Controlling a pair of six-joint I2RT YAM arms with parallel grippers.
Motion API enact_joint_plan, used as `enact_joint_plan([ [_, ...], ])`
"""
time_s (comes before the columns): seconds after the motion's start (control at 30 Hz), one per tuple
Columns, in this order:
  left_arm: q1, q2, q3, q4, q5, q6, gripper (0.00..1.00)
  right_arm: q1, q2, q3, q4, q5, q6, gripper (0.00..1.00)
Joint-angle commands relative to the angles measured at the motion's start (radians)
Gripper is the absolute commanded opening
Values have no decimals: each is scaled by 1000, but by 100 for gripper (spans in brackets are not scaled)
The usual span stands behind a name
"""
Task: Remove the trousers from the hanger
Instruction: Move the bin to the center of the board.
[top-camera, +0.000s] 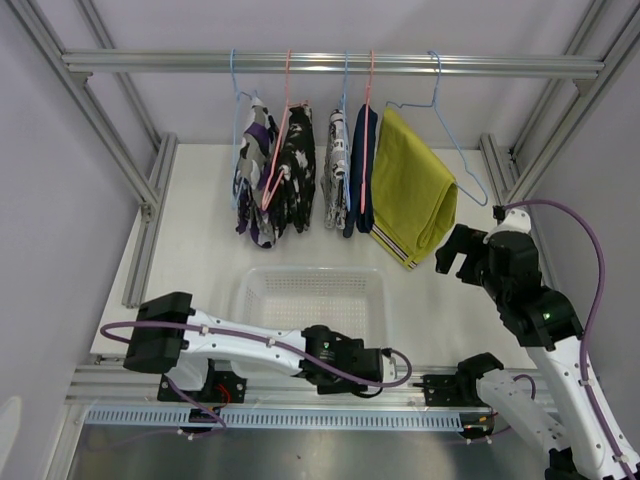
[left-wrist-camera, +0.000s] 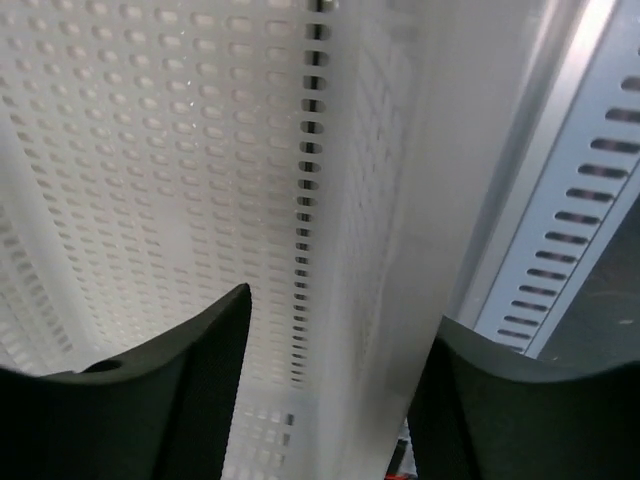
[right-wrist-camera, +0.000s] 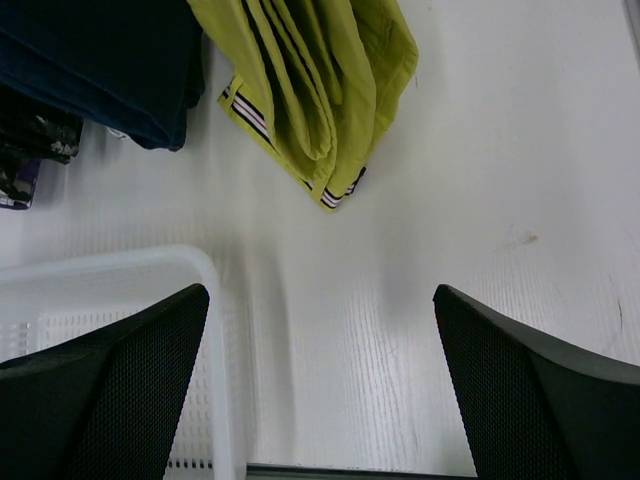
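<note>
Five folded trousers hang on wire hangers from the rail (top-camera: 330, 64): purple-grey camouflage (top-camera: 252, 175), black-and-white splotched (top-camera: 297, 170), white with black print (top-camera: 336, 165), navy (top-camera: 364, 170) and mustard yellow (top-camera: 410, 190) on a blue hanger (top-camera: 458, 150). My right gripper (top-camera: 452, 258) is open and empty, just right of and below the yellow pair's lower edge. The right wrist view shows the yellow pair's striped waistband (right-wrist-camera: 320, 90) and the navy pair (right-wrist-camera: 110, 70) ahead of the open gripper (right-wrist-camera: 320, 380). My left gripper (top-camera: 400, 368) is open, low at the basket's near wall.
A white perforated basket (top-camera: 250, 290) sits on the white table in front of the trousers. Its wall (left-wrist-camera: 370, 250) stands between my left fingers (left-wrist-camera: 200, 380); its corner (right-wrist-camera: 150, 265) shows in the right wrist view. Aluminium frame posts (top-camera: 150, 190) flank the table.
</note>
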Motion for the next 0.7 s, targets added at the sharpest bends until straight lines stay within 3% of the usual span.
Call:
enact_joint_plan([
  [0.0, 39, -4, -9, 39, -48, -27, 55, -4, -14, -12, 22, -24, -15, 100],
  [0.03, 47, -5, -13, 39, -68, -30, 45, -5, -14, -14, 23, -24, -15, 99],
  [0.23, 105, 18, -21, 25, -100, -55, 20, -4, -22, -17, 29, -32, -18, 100],
  [0.5, 174, -16, -26, -35, -100, -141, 2, -5, -30, -20, 36, -40, -24, 99],
  [0.67, 185, -10, 31, -130, -123, -224, 1, -5, -39, -20, 39, -41, -26, 100],
])
